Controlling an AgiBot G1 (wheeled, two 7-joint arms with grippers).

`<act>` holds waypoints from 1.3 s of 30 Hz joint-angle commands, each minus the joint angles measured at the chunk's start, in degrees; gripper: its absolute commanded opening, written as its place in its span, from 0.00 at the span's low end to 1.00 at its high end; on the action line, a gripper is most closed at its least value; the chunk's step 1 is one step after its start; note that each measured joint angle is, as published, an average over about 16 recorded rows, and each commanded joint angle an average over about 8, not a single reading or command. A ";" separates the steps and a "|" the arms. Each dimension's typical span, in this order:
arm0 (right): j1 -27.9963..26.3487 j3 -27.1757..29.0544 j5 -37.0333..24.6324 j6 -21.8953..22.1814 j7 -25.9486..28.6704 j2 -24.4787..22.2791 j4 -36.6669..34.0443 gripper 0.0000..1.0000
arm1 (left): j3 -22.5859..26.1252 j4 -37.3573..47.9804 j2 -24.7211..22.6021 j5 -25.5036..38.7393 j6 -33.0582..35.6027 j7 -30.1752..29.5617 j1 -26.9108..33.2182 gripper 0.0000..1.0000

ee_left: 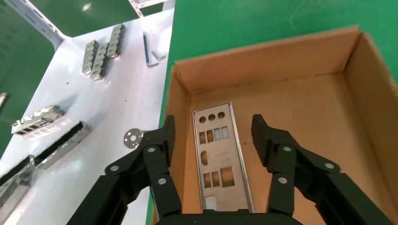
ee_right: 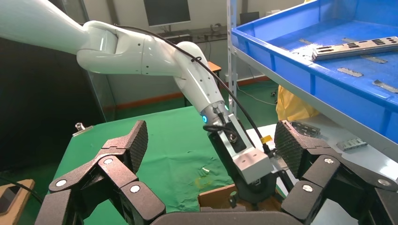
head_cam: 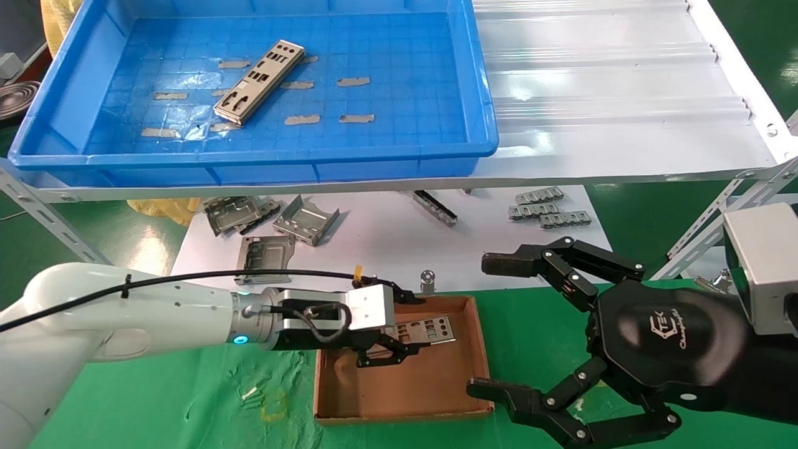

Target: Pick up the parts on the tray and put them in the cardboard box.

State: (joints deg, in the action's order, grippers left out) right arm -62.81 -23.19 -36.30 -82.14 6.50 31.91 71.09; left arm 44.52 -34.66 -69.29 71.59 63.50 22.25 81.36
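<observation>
Left pincer: The left pincer (head_cam: 399,340) hung over the cardboard box (head_cam: 474,349), fingers (ee_left: 164,140) about half open with nothing gripped.

Plate in box: A silver plate (ee_left: 218,154) lay flat on the box floor between those open fingers and clear of both in the left wrist view — I judged it delivered, though contact could not be fully ruled out from the head view.

Right pincer: The right pincer (head_cam: 499,324) hovered beside the box on its right, wide open and empty.

Remaining plate: One more plate (head_cam: 259,81) lay on the floor of the tray (head_cam: 486,81), up on the white shelf (head_cam: 611,93).

Key relation: That plate lay well beyond and to the left of both pincers, its long axis running diagonally — near end toward the robot's left, far end toward the right. The left arm looked the nearer one.

Next move, as I judged it: lift the left pincer out of the box, reach over the tray's front wall, and turn the jaws across the plate's short width.
</observation>
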 commanded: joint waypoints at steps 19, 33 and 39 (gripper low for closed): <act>0.01 0.00 0.00 0.01 0.00 0.00 -0.01 1.00 | -4.82 2.91 3.37 -11.81 12.11 -6.34 -1.24 1.00; 0.01 0.00 0.00 0.01 0.00 -0.01 -0.01 1.00 | -7.49 -2.38 7.05 -13.43 12.72 -9.31 -3.48 1.00; 0.01 0.00 0.00 0.01 0.00 -0.01 -0.01 1.00 | -9.88 -6.53 10.15 -15.29 13.80 -12.00 -5.34 1.00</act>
State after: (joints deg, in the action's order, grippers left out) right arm -62.80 -23.19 -36.30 -82.13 6.50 31.91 71.08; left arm 34.63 -41.21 -59.13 56.30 77.30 10.24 76.01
